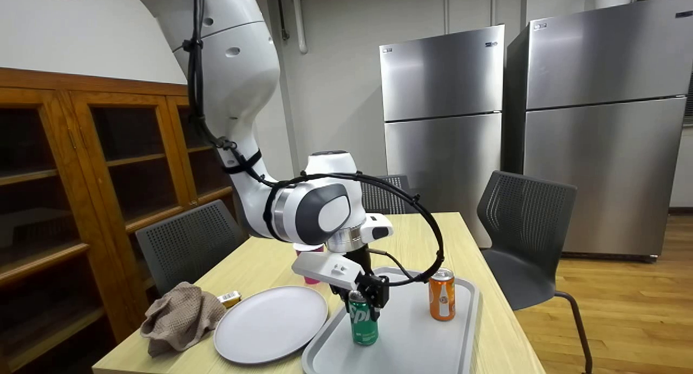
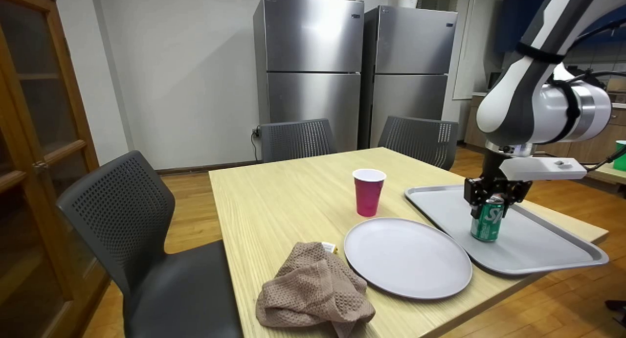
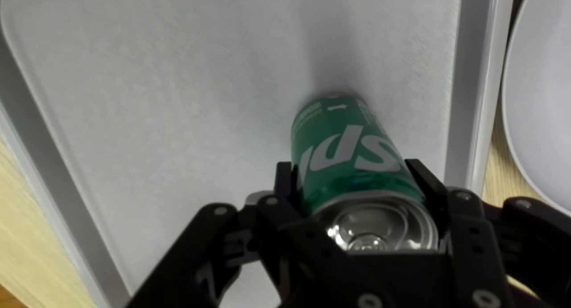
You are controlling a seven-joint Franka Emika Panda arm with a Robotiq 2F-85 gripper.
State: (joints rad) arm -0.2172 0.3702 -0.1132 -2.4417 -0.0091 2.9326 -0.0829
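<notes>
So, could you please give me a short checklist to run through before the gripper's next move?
1. Gripper closed on the green can: ok, a finger against each side.
2. Grip firm enough: cannot tell.
3. The green can within the rim of the tray: ok.
4. Its base resting on the tray: ok.
5. Black cable clear of the orange can: cannot tell; they appear to meet in an exterior view.
6. Pink cup upright on the table: ok.
</notes>
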